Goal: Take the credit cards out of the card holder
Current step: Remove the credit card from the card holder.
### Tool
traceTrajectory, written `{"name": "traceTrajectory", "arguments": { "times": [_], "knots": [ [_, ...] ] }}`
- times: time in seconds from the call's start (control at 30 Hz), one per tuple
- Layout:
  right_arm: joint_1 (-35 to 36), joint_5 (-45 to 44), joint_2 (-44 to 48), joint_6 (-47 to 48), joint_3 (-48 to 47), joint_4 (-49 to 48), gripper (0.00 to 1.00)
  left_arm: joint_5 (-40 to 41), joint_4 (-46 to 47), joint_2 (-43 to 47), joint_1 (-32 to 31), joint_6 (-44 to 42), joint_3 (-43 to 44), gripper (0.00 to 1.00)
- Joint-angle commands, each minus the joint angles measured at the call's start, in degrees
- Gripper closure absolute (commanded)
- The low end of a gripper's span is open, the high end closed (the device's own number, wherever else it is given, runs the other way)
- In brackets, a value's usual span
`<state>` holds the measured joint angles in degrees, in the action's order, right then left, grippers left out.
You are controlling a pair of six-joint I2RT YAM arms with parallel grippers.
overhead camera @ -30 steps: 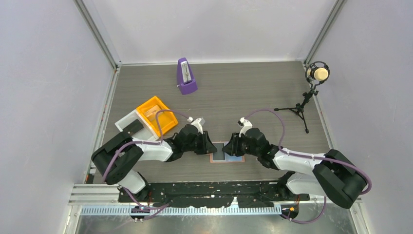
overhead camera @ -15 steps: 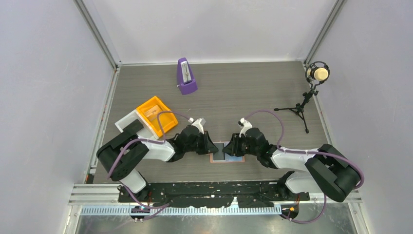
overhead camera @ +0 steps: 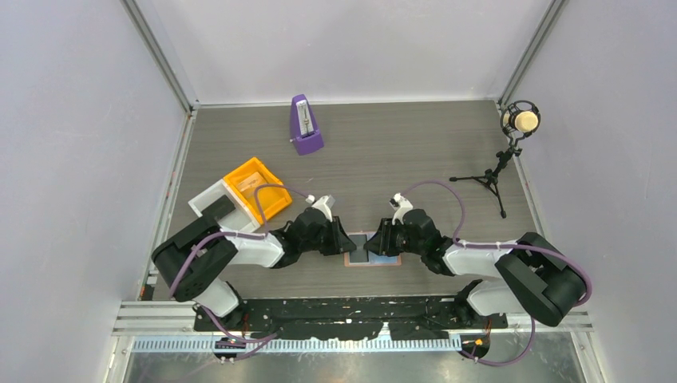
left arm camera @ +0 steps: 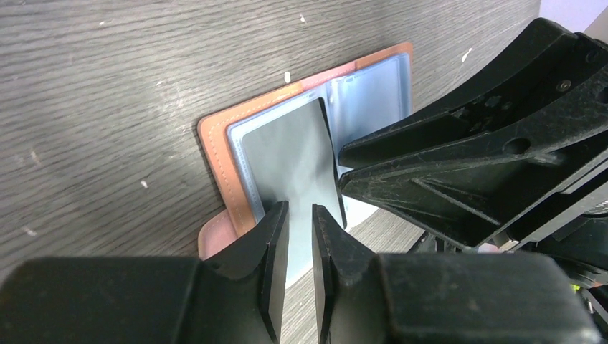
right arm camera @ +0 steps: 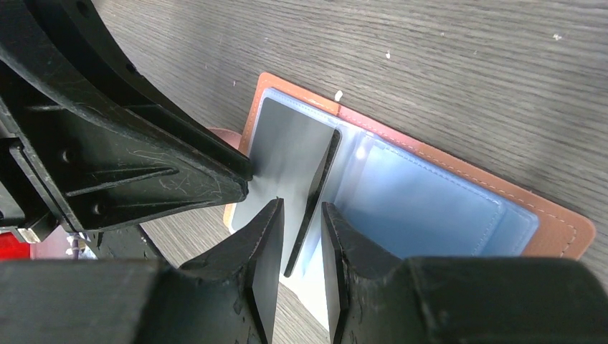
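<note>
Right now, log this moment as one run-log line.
card holder: open flat on table | credit card: one edge raised off page, not pinched in right gripper | left gripper: narrow gap, at holder's edge, grip unclear

Top view, lower centre: the left gripper and right gripper meet nose to nose over the holder, with no passage between them. Both wrist views agree. Each shows the opposing gripper's body filling one side of the frame, its tip nearly touching a tilted card. The holder's upper and lower edges alone lie open to approach.

Obstacles:
- Left centre: tray with box, near the grippers.
- Upper centre: metronome.
- Right edge: microphone stand.

The table is free across mid-frame.
</note>
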<state>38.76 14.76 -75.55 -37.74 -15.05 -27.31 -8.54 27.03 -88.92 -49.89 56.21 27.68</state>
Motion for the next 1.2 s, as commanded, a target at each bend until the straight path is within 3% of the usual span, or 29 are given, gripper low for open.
{"name": "traceTrajectory", "arguments": {
  "times": [0.0,0.43,0.6,1.17],
  "knots": [
    [-0.31,0.63,-0.42,-0.39,0.37,-1.43,0.67,3.63,-7.56,2.61,-0.34,-3.03,-0.02,0.79],
    [-0.36,1.98,-1.56,-1.31,0.03,-2.21,0.65,5.04,-10.14,1.60,-1.91,-4.01,1.01,0.82],
    [-0.42,2.30,-1.60,-1.65,0.24,-3.23,0.65,4.76,-9.29,0.56,-2.39,-3.56,0.80,0.91],
    [-4.07,10.92,-8.73,-7.30,4.65,-21.20,0.71,4.82,-8.57,-0.33,-2.53,-3.37,0.27,1.00]
  ]
}}
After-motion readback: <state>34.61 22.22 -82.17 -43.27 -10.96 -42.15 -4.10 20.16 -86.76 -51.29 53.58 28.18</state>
